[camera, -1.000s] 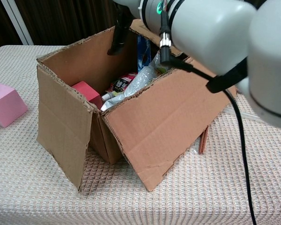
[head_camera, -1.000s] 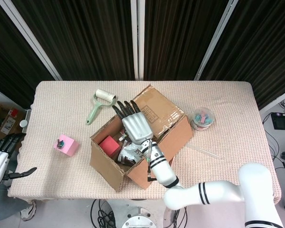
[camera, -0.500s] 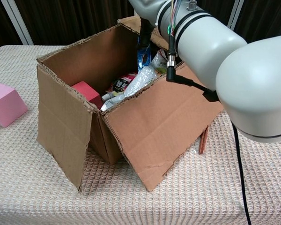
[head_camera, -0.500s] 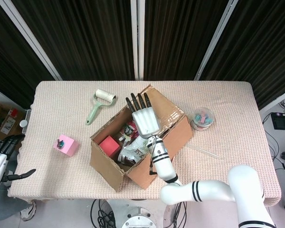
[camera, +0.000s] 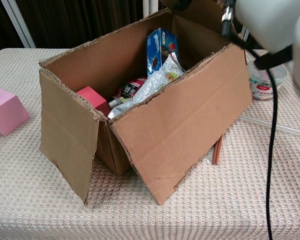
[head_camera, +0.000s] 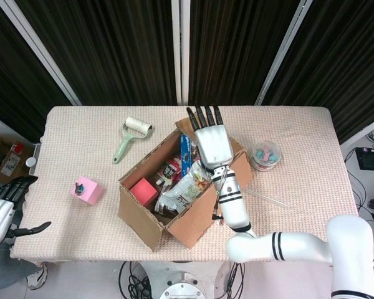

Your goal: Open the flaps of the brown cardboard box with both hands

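Note:
The brown cardboard box (head_camera: pixel 143 221) stands in the middle of the table with its top open; a blue packet (camera: pixel 161 47), a silvery bag and a red block (camera: pixel 92 97) show inside. My right hand (head_camera: pixel 212 142) lies flat with its fingers stretched over the flap (head_camera: pixel 184 127) at the box's far right end and holds nothing. In the chest view only its arm (camera: pixel 270 20) shows, above the box's (camera: pixel 180 125) right end. My left hand (head_camera: pixel 1 213) hangs with fingers apart, off the table's left edge and far from the box.
A green lint roller (head_camera: pixel 129 138) lies behind the box and a pink cube (head_camera: pixel 87 190) to its left. A small tub of coloured bits (head_camera: pixel 265 154) stands right of the box, with a clear rod (head_camera: pixel 268 198) on the cloth in front of it.
My right hand has swept from above the box's middle to its far right end, uncovering the contents. The flap there looks steeper than before. The left hand has barely moved.

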Available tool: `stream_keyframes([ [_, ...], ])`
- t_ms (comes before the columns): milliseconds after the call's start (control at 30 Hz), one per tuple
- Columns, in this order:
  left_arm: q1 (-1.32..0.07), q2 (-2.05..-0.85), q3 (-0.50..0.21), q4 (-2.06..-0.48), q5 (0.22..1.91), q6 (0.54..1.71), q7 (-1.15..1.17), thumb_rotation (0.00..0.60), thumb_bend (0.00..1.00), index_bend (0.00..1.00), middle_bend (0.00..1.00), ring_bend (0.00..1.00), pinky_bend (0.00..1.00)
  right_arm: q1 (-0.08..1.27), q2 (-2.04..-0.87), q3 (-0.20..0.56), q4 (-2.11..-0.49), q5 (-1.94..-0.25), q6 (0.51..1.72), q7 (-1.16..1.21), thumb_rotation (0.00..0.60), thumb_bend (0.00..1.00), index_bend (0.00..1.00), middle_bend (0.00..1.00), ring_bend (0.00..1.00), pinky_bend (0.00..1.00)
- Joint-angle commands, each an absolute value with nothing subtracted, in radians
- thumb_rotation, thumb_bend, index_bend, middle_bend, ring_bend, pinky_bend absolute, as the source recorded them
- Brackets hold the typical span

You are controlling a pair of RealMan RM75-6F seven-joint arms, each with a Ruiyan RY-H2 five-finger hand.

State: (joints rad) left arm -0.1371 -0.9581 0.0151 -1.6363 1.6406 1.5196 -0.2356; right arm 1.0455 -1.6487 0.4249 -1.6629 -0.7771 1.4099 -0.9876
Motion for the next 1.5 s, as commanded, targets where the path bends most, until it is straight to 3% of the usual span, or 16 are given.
stream_keyframes([
  [33, -0.138, -0.960, 0.016, -1.638, 1.641, 1.516, -0.232, 0.372, 0.00, 0.10, 0.12, 0.10, 0.21, 0.994, -1.521, 0.475, -1.759, -0.792, 1.430, -0.965, 0.600, 0.17, 0.00, 0.00, 0.00, 0.00],
  [300, -0.142, -0.972, 0.015, -1.642, 1.635, 1.498, -0.222, 0.374, 0.00, 0.10, 0.12, 0.10, 0.21, 0.901, -1.343, 0.506, -1.747, -0.722, 1.392, -0.889, 0.600, 0.16, 0.00, 0.00, 0.00, 0.00],
  [667, -0.155, -0.963, 0.011, -1.687, 1.634, 1.474, -0.174, 0.373, 0.00, 0.10, 0.12, 0.10, 0.21, 0.803, -1.320, 0.431, -1.512, -0.680, 1.265, -0.698, 0.600, 0.17, 0.00, 0.00, 0.00, 0.00],
  [833, -0.155, -0.963, 0.008, -1.696, 1.637, 1.480, -0.158, 0.375, 0.00, 0.10, 0.12, 0.10, 0.21, 0.720, -1.282, 0.391, -1.544, -0.818, 1.299, -0.535, 0.600, 0.17, 0.00, 0.00, 0.00, 0.00],
  [933, -0.152, -0.969, 0.004, -1.688, 1.632, 1.485, -0.150, 0.373, 0.00, 0.10, 0.12, 0.10, 0.21, 0.622, -1.231, 0.333, -1.627, -0.947, 1.376, -0.425, 0.600, 0.17, 0.00, 0.00, 0.00, 0.00],
  [1100, -0.141, -0.995, -0.007, -1.654, 1.621, 1.510, -0.106, 0.377, 0.00, 0.10, 0.12, 0.10, 0.21, 0.426, -1.155, 0.168, -1.724, -1.145, 1.496, -0.273, 0.600, 0.17, 0.00, 0.00, 0.00, 0.00],
  [1267, -0.126, -1.021, -0.006, -1.623, 1.622, 1.530, -0.044, 0.380, 0.00, 0.10, 0.12, 0.10, 0.21, 0.241, -1.173, -0.003, -1.653, -1.311, 1.620, -0.171, 0.600, 0.16, 0.00, 0.00, 0.00, 0.00],
  [1367, -0.116, -1.038, -0.006, -1.602, 1.620, 1.542, 0.015, 0.381, 0.00, 0.10, 0.12, 0.10, 0.21, 0.164, -1.216, -0.046, -1.592, -1.332, 1.670, -0.166, 0.600, 0.16, 0.00, 0.00, 0.00, 0.00],
  [1500, -0.104, -1.060, -0.003, -1.595, 1.610, 1.547, 0.050, 0.389, 0.00, 0.10, 0.12, 0.10, 0.21, 0.094, -1.251, -0.044, -1.557, -1.333, 1.730, -0.161, 0.600, 0.16, 0.00, 0.00, 0.00, 0.00],
])
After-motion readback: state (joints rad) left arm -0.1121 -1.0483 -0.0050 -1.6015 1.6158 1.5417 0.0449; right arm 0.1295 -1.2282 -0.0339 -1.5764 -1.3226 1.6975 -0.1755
